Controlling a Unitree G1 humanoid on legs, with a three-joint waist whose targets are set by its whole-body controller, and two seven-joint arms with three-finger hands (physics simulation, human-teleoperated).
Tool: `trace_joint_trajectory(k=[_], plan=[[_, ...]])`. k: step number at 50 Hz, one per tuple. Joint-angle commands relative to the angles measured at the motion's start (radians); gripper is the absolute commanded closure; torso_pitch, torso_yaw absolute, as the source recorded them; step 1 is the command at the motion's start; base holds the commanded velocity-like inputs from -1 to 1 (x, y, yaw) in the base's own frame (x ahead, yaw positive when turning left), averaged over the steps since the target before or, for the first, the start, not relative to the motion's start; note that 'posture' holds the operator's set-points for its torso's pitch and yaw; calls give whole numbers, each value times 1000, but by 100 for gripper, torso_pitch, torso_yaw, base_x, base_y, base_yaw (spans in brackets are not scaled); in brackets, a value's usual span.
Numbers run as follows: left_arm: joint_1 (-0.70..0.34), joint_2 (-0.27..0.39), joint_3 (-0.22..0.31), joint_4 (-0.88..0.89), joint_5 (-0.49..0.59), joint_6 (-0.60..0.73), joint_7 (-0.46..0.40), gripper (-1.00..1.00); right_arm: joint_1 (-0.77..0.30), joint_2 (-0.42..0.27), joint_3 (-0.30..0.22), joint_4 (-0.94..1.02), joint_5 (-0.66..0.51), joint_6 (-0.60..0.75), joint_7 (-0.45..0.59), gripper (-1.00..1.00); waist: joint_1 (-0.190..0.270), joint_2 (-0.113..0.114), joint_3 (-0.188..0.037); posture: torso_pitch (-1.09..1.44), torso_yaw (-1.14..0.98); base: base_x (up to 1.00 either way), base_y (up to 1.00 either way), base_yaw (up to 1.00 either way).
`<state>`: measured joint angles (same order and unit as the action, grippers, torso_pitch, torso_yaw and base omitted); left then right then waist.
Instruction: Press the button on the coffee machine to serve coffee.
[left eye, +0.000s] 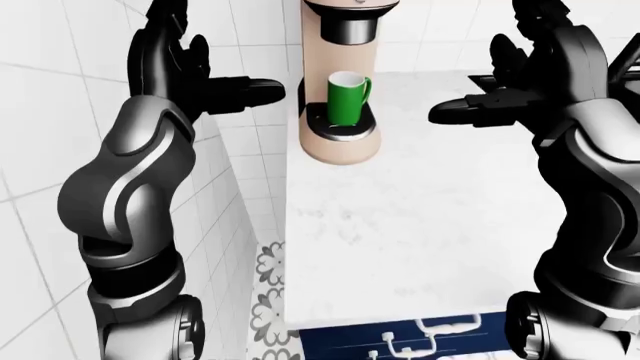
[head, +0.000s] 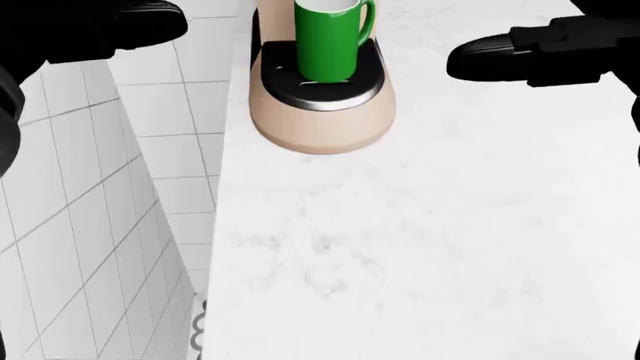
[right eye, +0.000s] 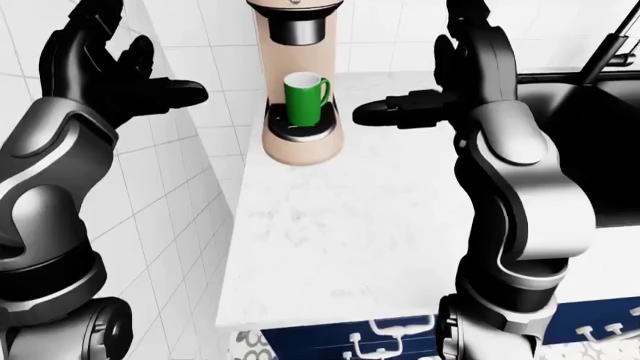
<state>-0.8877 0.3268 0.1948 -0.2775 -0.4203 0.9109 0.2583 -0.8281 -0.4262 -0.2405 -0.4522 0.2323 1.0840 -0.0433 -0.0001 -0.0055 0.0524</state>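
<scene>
A tan coffee machine (right eye: 298, 142) stands at the top of a white counter (right eye: 370, 225). A green mug (right eye: 304, 98) sits on its black drip tray under the dark spout (right eye: 296, 30). The machine's top is cut off by the frame and no button shows. My left hand (right eye: 110, 67) is raised to the left of the machine, fingers spread open and empty. My right hand (right eye: 440, 90) is raised to the right of the mug, fingers open, one finger (right eye: 385, 111) pointing toward the machine. Neither hand touches the machine.
A white tiled wall (left eye: 40, 150) runs along the left of the counter. A black sink (right eye: 590, 127) with a faucet lies at the right. Blue cabinet fronts with white handles (right eye: 390, 337) and a patterned floor (left eye: 268, 300) show below the counter's lower edge.
</scene>
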Motion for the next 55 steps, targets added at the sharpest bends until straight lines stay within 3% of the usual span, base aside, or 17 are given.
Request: trace_joint_trajectory(k=[1, 17, 18, 20, 21, 24, 26, 27, 29, 30, 35, 55], plan=[[-35, 12, 10, -32, 0, -28, 1, -100, -35, -14, -14, -30, -3, -24, -2, -100, -1, 0, -34, 0, 0, 0, 0, 0], [-32, 11, 8, -30, -4, -31, 6, -100, -26, -10, -19, -33, 1, -37, 1, -100, 3, -5, -25, 0, 0, 0, 0, 0], [-32, 11, 8, -30, -3, -32, 6, -100, -26, -10, -19, -33, 2, -41, 1, -100, 4, 0, -52, 0, 0, 21, 0, 0], [-31, 10, 7, -29, -2, -34, 6, -100, -24, -12, -18, -31, 1, -45, 2, -100, 6, 2, 7, 0, 0, 48, 0, 0], [-32, 10, 7, -28, -2, -35, 6, -100, -23, -13, -18, -30, 1, -47, 3, -100, 6, 0, 17, 0, 0, 52, 0, 0], [-34, 10, 7, -26, -1, -35, 7, -100, -28, -12, -13, -27, 1, -47, 2, -100, 12, -10, 23, 0, 0, 54, 0, 0], [-35, 11, 7, -23, -1, -36, 6, -100, -26, -12, -12, -17, -4, -44, -1, -100, 13, -28, 24, 0, 0, 47, 0, 0], [-35, 11, 8, -23, -1, -36, 7, -100, -26, -11, -13, -15, -5, -43, -1, -100, 12, -39, 21, 0, 0, 16, 0, 0], [-35, 11, 8, -21, 0, -39, 6, -100, -30, -10, -11, -22, -6, -33, -4, -100, 15, -24, -22, 0, 0, 0, 0, 0], [-35, 11, 7, -19, 1, -41, 6, -100, -30, -10, -11, -21, -6, -33, -3, -100, 13, -20, -26, 0, 0, 0, 0, 0], [-38, 13, 11, -27, -6, -29, 12, -100, -25, -10, -10, -19, -11, -39, 1, -100, 3, -5, -22, 0, 0, 0, 0, 0], [-31, 15, 4, -24, -10, -33, 8, -100, -28, -7, -12, -25, -13, -31, 6, -100, 3, -9, -22, -2, 0, 0, 0, 0]])
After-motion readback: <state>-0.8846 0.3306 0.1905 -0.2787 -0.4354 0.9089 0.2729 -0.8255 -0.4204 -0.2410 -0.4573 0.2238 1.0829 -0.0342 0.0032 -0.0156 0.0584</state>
